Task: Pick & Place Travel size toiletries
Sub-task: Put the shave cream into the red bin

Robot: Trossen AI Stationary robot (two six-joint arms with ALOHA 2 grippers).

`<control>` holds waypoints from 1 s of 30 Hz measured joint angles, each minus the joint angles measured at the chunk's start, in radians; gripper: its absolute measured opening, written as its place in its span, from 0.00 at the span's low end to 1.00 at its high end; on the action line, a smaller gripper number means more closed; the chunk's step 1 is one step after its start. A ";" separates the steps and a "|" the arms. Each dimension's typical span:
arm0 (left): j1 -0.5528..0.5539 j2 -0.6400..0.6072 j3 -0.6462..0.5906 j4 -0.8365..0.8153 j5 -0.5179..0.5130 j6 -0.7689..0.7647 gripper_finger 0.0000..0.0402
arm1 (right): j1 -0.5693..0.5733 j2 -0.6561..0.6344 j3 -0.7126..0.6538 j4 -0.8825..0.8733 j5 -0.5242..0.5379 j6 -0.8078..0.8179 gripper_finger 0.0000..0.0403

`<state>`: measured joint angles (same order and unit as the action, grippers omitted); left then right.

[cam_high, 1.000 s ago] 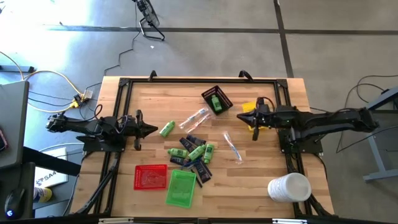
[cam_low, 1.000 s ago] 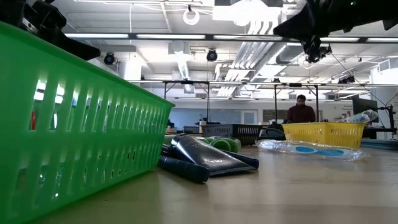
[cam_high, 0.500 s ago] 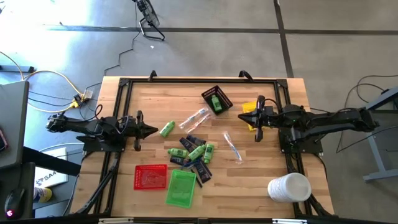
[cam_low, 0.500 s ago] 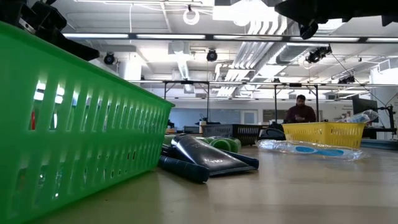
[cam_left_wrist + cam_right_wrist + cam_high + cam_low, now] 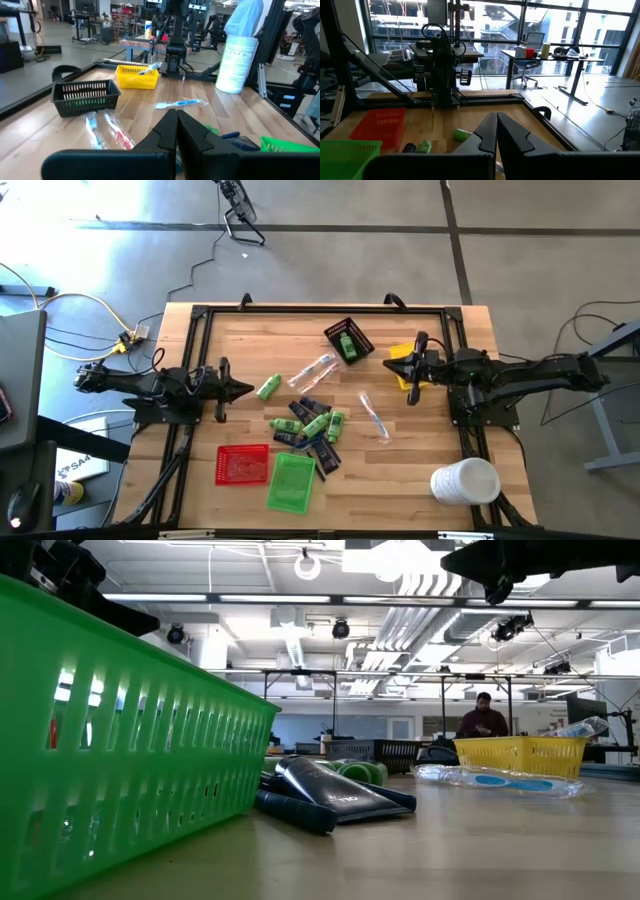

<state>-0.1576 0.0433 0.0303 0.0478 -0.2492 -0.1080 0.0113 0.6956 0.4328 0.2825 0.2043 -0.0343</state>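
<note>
Both claws were pressed together and empty: the left claw (image 5: 243, 389) hung beside a lone green bottle (image 5: 268, 387), while the right claw (image 5: 396, 366) had risen slightly by the yellow tray (image 5: 401, 353) over the last second. That suggested no grasp had begun. Most toiletries (image 5: 311, 425) lay heaped mid-table (image 5: 420, 470), with wrapped toothbrushes (image 5: 107, 131) nearby and one bottle in the black tray (image 5: 349, 338). From table height, the green tray (image 5: 120, 730) hid much of the pile.
</note>
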 joint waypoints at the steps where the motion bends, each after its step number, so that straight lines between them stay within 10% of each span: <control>1: 0.000 0.000 0.000 0.003 0.000 0.002 0.01 | 0.000 0.000 0.000 -0.008 0.001 0.019 0.01; 30: 0.000 0.007 0.003 0.092 -0.009 -0.118 0.01 | 0.000 -0.036 0.000 -0.180 0.002 0.112 0.01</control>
<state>-0.1577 0.0502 0.0330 0.1394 -0.2579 -0.2261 0.0113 0.6594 0.4324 0.1024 0.2067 0.0776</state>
